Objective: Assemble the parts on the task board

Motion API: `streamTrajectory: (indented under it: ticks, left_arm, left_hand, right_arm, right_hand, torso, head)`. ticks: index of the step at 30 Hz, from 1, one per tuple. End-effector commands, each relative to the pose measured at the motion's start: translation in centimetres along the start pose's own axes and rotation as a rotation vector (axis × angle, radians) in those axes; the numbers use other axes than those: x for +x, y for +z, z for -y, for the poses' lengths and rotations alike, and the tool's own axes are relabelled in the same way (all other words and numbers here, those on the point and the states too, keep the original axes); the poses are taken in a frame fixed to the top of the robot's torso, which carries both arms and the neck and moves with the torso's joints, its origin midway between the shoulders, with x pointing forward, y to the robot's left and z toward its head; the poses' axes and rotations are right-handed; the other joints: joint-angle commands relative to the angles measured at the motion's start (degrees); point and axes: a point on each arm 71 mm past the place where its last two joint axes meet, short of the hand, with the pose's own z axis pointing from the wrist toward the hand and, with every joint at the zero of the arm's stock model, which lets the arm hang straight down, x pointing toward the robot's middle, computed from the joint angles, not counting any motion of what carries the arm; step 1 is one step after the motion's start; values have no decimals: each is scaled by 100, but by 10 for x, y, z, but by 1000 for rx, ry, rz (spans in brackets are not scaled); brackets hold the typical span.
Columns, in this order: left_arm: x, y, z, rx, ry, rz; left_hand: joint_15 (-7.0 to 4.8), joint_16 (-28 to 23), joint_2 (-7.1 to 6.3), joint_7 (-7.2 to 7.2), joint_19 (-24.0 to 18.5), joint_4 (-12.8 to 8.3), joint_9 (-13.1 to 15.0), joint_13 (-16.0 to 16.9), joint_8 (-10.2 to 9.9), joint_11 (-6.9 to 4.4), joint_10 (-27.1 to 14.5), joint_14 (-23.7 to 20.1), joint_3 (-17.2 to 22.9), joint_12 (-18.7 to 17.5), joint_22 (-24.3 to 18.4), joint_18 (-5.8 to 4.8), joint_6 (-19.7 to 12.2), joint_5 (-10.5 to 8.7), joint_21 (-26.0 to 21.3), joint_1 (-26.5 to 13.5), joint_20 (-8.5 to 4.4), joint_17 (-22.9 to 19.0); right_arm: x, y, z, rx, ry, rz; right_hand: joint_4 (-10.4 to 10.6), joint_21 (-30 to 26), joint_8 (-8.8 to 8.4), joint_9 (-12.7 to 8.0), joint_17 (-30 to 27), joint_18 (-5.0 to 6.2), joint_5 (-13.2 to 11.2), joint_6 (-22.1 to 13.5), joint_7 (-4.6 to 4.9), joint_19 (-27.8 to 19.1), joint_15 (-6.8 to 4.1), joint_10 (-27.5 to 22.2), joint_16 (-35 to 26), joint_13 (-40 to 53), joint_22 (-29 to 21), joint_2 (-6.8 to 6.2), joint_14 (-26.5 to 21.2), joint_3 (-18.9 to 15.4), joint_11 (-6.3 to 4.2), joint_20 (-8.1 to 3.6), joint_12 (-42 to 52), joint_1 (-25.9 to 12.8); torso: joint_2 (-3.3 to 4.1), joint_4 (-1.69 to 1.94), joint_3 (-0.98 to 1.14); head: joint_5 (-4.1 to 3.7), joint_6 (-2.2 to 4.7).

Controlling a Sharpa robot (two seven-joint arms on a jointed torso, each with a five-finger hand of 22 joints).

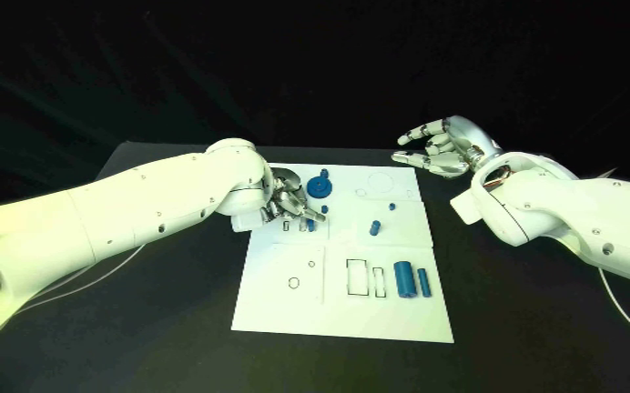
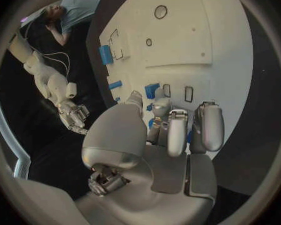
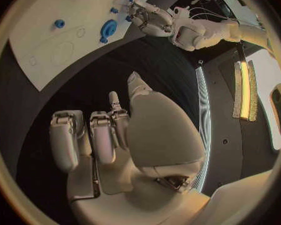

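Note:
The white task board [image 1: 344,307] lies mid-table. My left hand [image 1: 291,204] hovers above its upper left part, fingers curled over small blue parts [image 1: 312,223]. In the left wrist view blue [image 2: 152,122] shows between the fingers [image 2: 177,131], and whether a part is gripped is hidden. A blue gear [image 1: 321,188] stands just beyond that hand, and a small blue peg [image 1: 376,226] lies to its right. Two blue cylinders [image 1: 404,279] lie near the board's right edge. My right hand [image 1: 440,149] hangs above the table off the board's far right corner, fingers curled in, holding nothing.
Outlined slots [image 1: 357,277] and round holes [image 1: 294,282] mark the board's near half. Black table [image 1: 157,320] surrounds the board. The right wrist view shows the board's far end [image 3: 47,40] with the gear [image 3: 108,30] and my left hand [image 3: 150,17].

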Motion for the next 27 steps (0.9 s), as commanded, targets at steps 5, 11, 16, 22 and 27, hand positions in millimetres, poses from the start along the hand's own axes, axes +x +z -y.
streamTrajectory:
  ticks: [5,11,16,22,27]
  left_arm:
    - [1,0,2,2,9,-20]
    - [1,0,3,3,12,-25]
    - [2,1,3,2,13,-29]
    - [1,1,2,0,14,-31]
    - [2,1,2,0,16,-34]
  left_hand:
    - [-24,33,61,-14,37,-4,33,20,28,-10,26,512,-22,24,21,-57,33,-10,34,190,-26,1279]
    - [-43,39,124,-38,42,-12,65,40,26,-32,34,517,47,28,39,-60,41,-10,43,409,-39,1291]
    - [-52,39,123,-47,38,-17,77,45,19,-41,34,518,82,25,40,-59,38,-9,44,518,-46,1293]
    - [-54,40,137,-50,40,-14,82,51,16,-44,37,518,103,26,45,-60,38,-9,46,556,-49,1295]
    - [-54,40,137,-50,40,-14,82,51,16,-44,37,518,103,26,45,-60,38,-9,46,556,-49,1295]
  right_arm:
    - [2,1,0,-6,-7,-20]
    - [2,1,0,-6,-7,-23]
    - [2,1,0,-6,-7,-25]
    - [2,1,0,-7,-6,-26]
    - [3,1,-1,-8,-6,-26]
  right_hand:
    - [-7,12,43,8,1179,21,-28,-42,-1,376,-45,37,-34,894,1215,18,528,-17,-23,-47,34,-52]
    - [-7,12,43,8,1179,21,-28,-42,-1,376,-45,37,-34,894,1215,18,528,-17,-23,-47,34,-52]
    - [-7,12,43,8,1179,21,-28,-42,-1,376,-45,37,-34,894,1215,18,528,-17,-23,-47,34,-52]
    - [-11,10,50,10,1178,22,-28,-41,-1,375,-46,38,-34,894,1214,27,528,-15,-24,-47,34,-49]
    - [-11,10,50,10,1178,22,-28,-41,-1,375,-46,38,-34,894,1214,27,528,-15,-24,-47,34,-49]
  torso:
    - [-4,4,-2]
    - [-5,6,-4]
    - [-8,6,-3]
    - [-8,4,-1]
    - [-7,4,-1]
  head:
    - [-9,-22]
    - [-13,-37]
    - [-13,-44]
    - [-14,-45]
    - [-13,-44]
